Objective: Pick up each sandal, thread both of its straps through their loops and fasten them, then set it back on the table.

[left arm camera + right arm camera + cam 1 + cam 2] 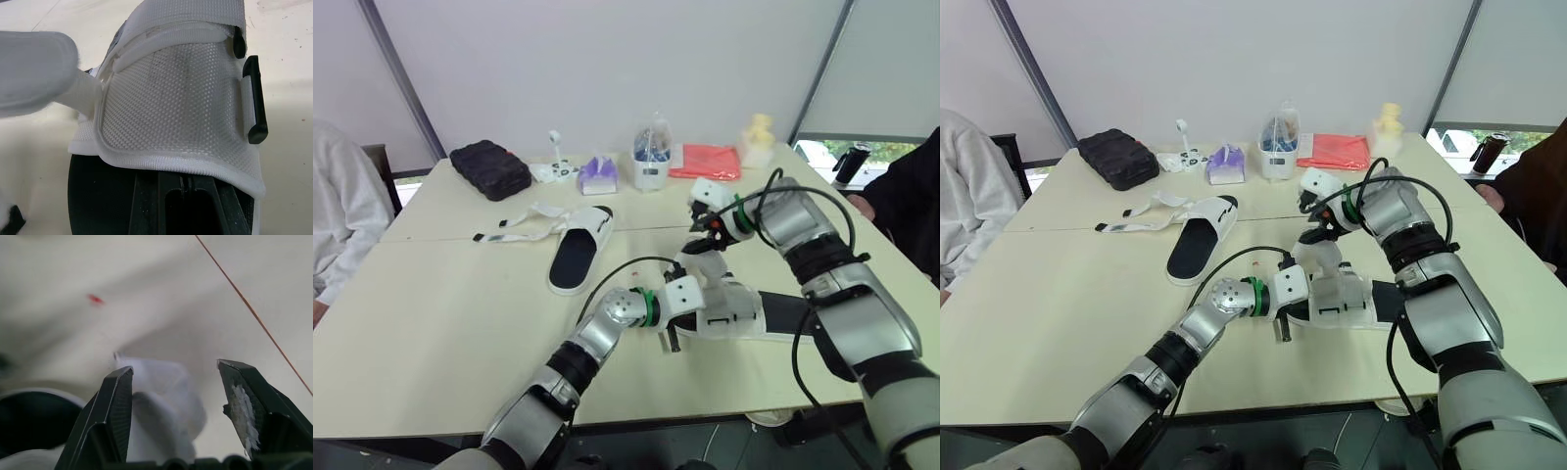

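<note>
Left gripper [674, 329], jaws shut, is bracing the white-strapped black sandal [744, 315] while right gripper [173, 372], jaws open, is straddling its white woven strap [161, 396] for threading.

Silver arms [862, 313] w/ black joints, green wrist rings [647, 305], black cables [607, 279], black fingers [115, 401].

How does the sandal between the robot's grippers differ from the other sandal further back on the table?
The far sandal has straps spread on the table; the near sandal has its white upper arched over its sole. The far sandal's black insole shows plainly; the near sandal's is mostly covered. The far sandal lies alone; the near sandal sits between the left gripper and right gripper. Both are white with black insoles.
</note>
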